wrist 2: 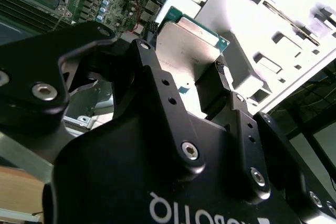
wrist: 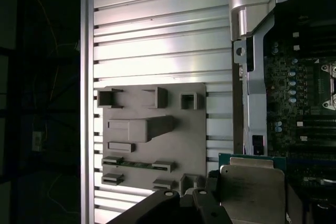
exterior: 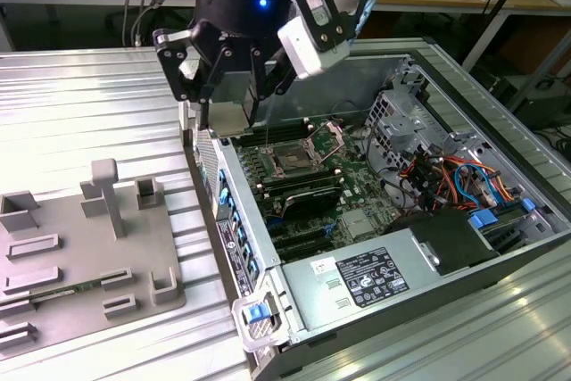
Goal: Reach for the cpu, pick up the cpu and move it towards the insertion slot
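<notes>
Gripper (wrist 2: 202,85): black fingers pinched on the cpu's opposite edges, seen in the second wrist view. Cpu (wrist 2: 184,45): silvery top, green rim, held between the fingertips, clear of any surface; also seen in the first wrist view (wrist: 252,187). Beyond, inside the open computer case (exterior: 500,247): insertion slot (exterior: 293,160), bracket raised, apart from the chip. Grey fixture plate (exterior: 80,247) is noted to the exterior view's left.

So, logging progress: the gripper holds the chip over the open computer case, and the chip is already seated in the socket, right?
Not seated. In both wrist views the gripper holds the chip in the air; in the exterior view the socket lies bare inside the computer case.
</notes>
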Controlling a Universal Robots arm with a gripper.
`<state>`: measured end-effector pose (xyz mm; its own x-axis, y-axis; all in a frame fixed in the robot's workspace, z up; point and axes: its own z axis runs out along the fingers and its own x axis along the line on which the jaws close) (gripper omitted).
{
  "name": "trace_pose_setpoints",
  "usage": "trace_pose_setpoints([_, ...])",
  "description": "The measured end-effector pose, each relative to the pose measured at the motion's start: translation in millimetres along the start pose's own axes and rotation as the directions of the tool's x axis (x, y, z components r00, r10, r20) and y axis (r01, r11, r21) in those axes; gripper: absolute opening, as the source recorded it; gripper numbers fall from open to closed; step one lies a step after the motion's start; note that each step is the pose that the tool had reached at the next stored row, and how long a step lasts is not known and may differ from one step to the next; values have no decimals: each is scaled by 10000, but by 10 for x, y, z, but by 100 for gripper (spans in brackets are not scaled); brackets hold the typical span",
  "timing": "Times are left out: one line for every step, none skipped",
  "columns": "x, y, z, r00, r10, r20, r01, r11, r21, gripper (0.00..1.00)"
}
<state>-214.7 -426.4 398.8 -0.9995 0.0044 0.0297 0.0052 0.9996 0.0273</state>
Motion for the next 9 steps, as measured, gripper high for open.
trace_pose_setpoints([-55,0,4,10000,-1,14,1,10000,0,55])
trace_pose_setpoints([-139,4,10,10000,-1,42,1,10000,0,55])
trace_pose_setpoints([-200,6,17,10000,-3,76,3,10000,-1,55])
trace_pose_setpoints([-228,7,19,10000,-4,94,4,10000,-1,55])
trace_pose_setpoints([-256,8,22,9999,-4,118,4,10000,-1,55])
trace_pose_setpoints([-286,9,25,9999,-4,145,4,10000,0,55])
trace_pose_setpoints([-304,9,28,9999,-4,167,4,10000,-1,55])
trace_pose_setpoints([-327,9,31,9998,-5,201,5,10000,-1,55])
trace_pose_setpoints([-341,9,34,9998,-6,221,6,10000,-1,55])
